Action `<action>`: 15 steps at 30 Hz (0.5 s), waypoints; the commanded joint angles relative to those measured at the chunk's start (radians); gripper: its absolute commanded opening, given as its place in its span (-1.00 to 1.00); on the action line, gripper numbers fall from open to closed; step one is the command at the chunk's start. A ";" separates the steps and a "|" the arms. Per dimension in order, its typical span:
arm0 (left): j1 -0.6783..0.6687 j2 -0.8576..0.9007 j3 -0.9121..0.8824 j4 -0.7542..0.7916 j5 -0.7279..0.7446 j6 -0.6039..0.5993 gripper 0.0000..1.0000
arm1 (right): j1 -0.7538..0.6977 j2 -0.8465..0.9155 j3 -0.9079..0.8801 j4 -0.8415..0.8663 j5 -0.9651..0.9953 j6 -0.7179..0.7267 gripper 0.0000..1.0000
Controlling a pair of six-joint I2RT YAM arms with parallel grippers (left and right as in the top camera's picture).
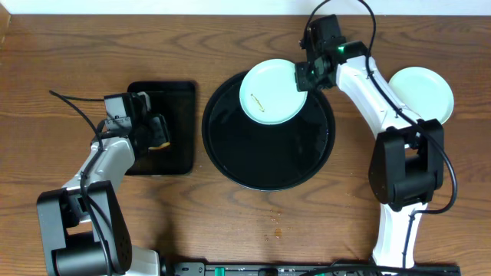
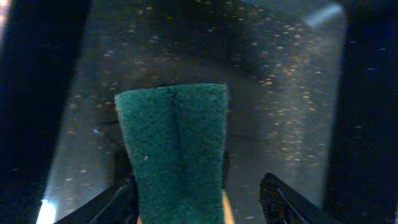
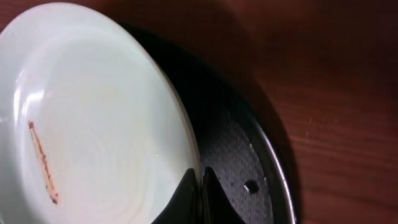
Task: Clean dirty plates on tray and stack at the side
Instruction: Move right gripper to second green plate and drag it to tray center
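Right wrist view has the right gripper (image 3: 201, 182) clenched, its fingertips pinched together on the rim of the smeared plate (image 3: 93, 106). A thin brown streak (image 3: 42, 163) runs along the side of the plate away from the fingers. The plate sits at the back edge of the round tray (image 3: 249, 149), and from overhead its rim reaches over that edge.

The left gripper (image 2: 200, 198) is released. Its jaws stand apart over the rectangular tray (image 2: 286, 93) near the table's (image 1: 253, 222) left edge. The green sponge (image 2: 171, 143) stands between the jaws, close to one finger, and is not clamped. A second plate (image 1: 426, 92) rests on the table towards the right edge.

The step looks like steadying the plate for a wipe. The rim pinch is narrow, so the right arm should stay put and keep the plate low against the tray. The left should centre on the sponge, close squarely and lift. It should then scrub along the streak with light pressure, so the plate does not pivot out of the pinch.
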 commanded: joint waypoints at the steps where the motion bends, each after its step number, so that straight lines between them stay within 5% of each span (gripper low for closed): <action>1: 0.003 0.003 -0.020 0.001 -0.047 0.006 0.25 | 0.013 -0.011 -0.024 -0.017 0.005 0.048 -0.98; 12: 0.003 0.070 -0.025 0.032 -0.047 0.006 0.21 | 0.028 -0.011 -0.091 -0.036 0.006 0.055 -0.98; 15: 0.003 0.099 -0.024 0.050 -0.046 0.006 -0.38 | 0.028 -0.011 -0.114 -0.041 0.006 0.065 -0.97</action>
